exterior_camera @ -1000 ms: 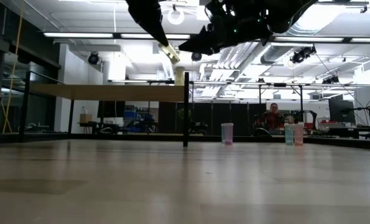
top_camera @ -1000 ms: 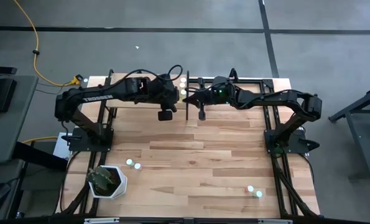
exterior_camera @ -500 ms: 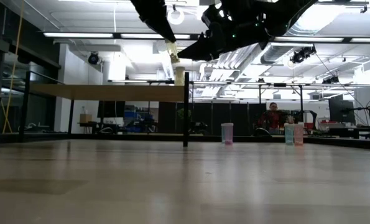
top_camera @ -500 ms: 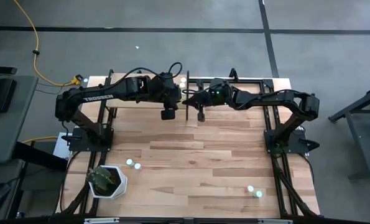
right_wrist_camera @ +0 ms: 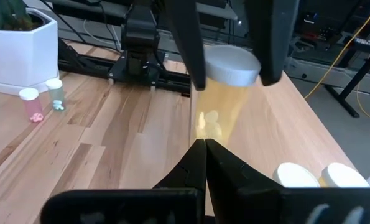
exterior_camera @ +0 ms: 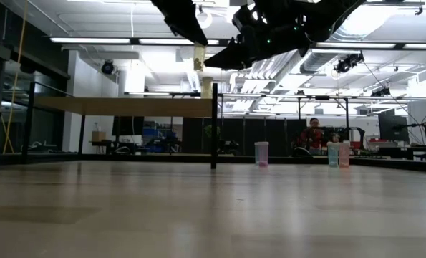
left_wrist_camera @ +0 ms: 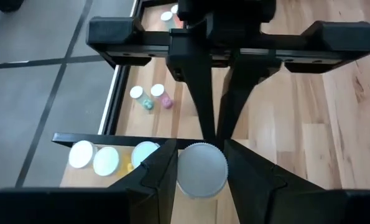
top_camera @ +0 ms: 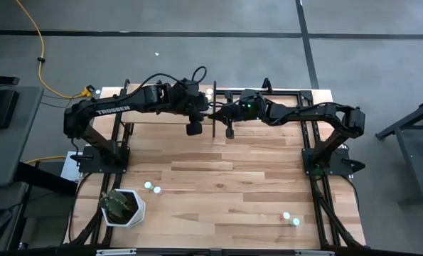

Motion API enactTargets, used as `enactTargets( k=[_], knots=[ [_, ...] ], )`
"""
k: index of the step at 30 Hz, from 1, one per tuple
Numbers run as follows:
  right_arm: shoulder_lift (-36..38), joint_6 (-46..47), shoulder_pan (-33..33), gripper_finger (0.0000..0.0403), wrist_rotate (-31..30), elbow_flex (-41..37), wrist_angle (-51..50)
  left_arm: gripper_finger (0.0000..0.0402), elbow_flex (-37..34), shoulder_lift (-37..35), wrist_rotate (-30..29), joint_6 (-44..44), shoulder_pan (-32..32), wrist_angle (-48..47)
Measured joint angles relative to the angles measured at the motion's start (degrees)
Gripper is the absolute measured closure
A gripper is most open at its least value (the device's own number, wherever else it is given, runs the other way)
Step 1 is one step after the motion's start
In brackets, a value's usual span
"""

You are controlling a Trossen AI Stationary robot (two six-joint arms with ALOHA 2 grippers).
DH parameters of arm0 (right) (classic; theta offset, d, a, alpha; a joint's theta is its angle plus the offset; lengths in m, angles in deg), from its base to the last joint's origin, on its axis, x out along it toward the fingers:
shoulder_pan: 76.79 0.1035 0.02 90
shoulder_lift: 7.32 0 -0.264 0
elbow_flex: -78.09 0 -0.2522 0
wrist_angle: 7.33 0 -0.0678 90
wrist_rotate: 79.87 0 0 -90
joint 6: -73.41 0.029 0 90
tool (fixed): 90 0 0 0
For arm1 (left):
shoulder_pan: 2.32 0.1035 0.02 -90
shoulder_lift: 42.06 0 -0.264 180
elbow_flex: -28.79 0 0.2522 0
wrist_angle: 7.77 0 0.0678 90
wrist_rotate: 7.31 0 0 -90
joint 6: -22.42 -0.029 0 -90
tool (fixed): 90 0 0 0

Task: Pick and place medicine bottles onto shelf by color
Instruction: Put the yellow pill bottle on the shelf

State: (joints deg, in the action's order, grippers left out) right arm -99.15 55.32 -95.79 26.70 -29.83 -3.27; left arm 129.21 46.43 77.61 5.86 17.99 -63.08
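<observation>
1. High view: the left claw (top_camera: 199, 110) hangs at the twelve o'clock end of the striped plank bench (top_camera: 218, 185), over the flat light-wood shelf (top_camera: 170, 108).
2. It pinches a translucent yellow, white-capped medicine bottle (left_wrist_camera: 201, 170), upright, long axis vertical, so the coming move looks like a straight drop.
3. White-capped bottles (left_wrist_camera: 106, 158) already line the shelf edge at twelve o'clock of it.
4. The right claw (top_camera: 216, 112), pressed together and empty, points at the bottle from three o'clock, just beside.

Shelf (top_camera: 268, 96) mostly hidden under arms; bottle colours there unreadable.
</observation>
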Motion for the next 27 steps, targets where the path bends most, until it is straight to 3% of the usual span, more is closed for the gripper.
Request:
enactTargets(
  k=[7,17,27],
  knots=[
    [2.6,-0.4,-1.0,0.0403,-0.1,0.0,-3.6,0.0289,-1.5,0.0,1.1,1.4,0.7,0.1],
    [9.3,-0.4,-1.6,0.0403,0.0,0.0,-9.6,0.0289,-12.7,-0.1,2.6,1.4,1.9,12.8],
    [9.8,-0.2,-1.6,0.0403,0.0,0.0,-11.5,0.0289,-12.9,-0.1,2.4,0.0,3.7,15.7]
  ],
)
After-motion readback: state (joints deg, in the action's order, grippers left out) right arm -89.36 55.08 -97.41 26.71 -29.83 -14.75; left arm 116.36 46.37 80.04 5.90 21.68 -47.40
